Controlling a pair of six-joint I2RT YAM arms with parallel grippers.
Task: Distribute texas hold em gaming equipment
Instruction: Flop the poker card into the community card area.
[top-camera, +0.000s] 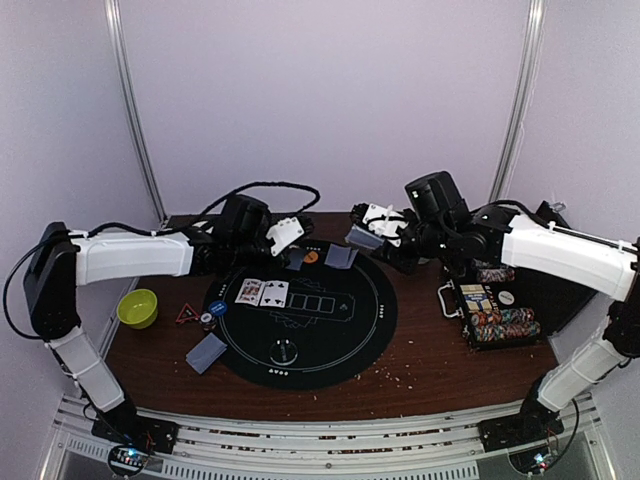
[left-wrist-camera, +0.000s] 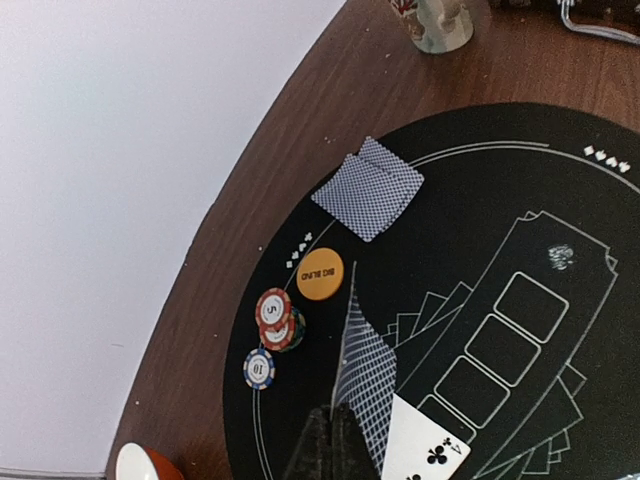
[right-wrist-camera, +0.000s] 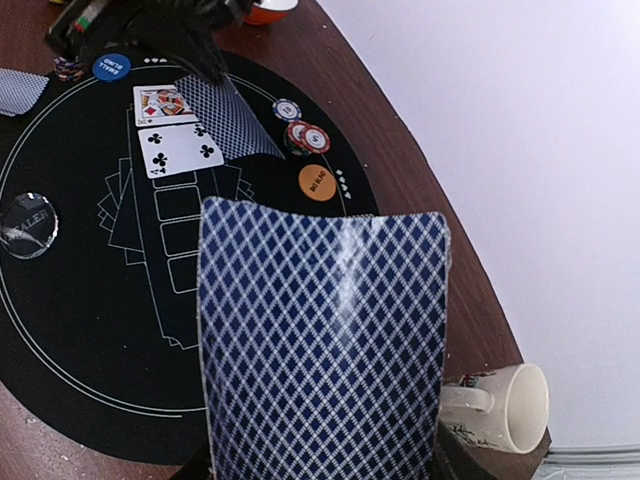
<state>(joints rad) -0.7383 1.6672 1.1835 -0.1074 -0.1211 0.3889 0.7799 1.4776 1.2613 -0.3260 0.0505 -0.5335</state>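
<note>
**Texas hold 'em set, partly distributed.** It lies on a round black mat (top-camera: 370, 330) over a brown table (top-camera: 440, 385).

1. Dealer button (top-camera: 285, 350): clear disc on the mat, lower middle of the top view. Placed.
2. Near hand (top-camera: 205, 352): blue-backed cards, face down, lower left, straddling the mat's edge. Placed.
3. Small-blind disc (top-camera: 218, 308): blue, at the mat's left rim, with a small chip stack (right-wrist-camera: 68, 68) just beside it. Placed.
4. Face-up cards (top-camera: 262, 292): two, side by side, mid-left. One is a diamond court card, the other the four of clubs. Three outlined slots to their right are vacant.
5. Chip case (top-camera: 447, 298): right side, off the mat, with striped chips (top-camera: 505, 322) in rows inside. Most appear undistributed.
6. Single card (left-wrist-camera: 365, 385): back showing, tilted on edge, just beyond the face-up pair. The left fingers (left-wrist-camera: 315, 455) are pinched together on it.
7. Big-blind disc (left-wrist-camera: 320, 274): orange, with poker chips (left-wrist-camera: 275, 315) close beside it. Placed.
8. Far hand (left-wrist-camera: 368, 187): two overlapping cards, face down, near the mat's far rim. Placed.
9. Deck (right-wrist-camera: 320, 340): aloft at the upper middle of the top view. The right fingers (top-camera: 383, 222) are clamped on it.

Status, as judged: buttons and two hands are out, and the board is two-fifths laid. Board cards remain to be dealt, and probably further chips.
</note>
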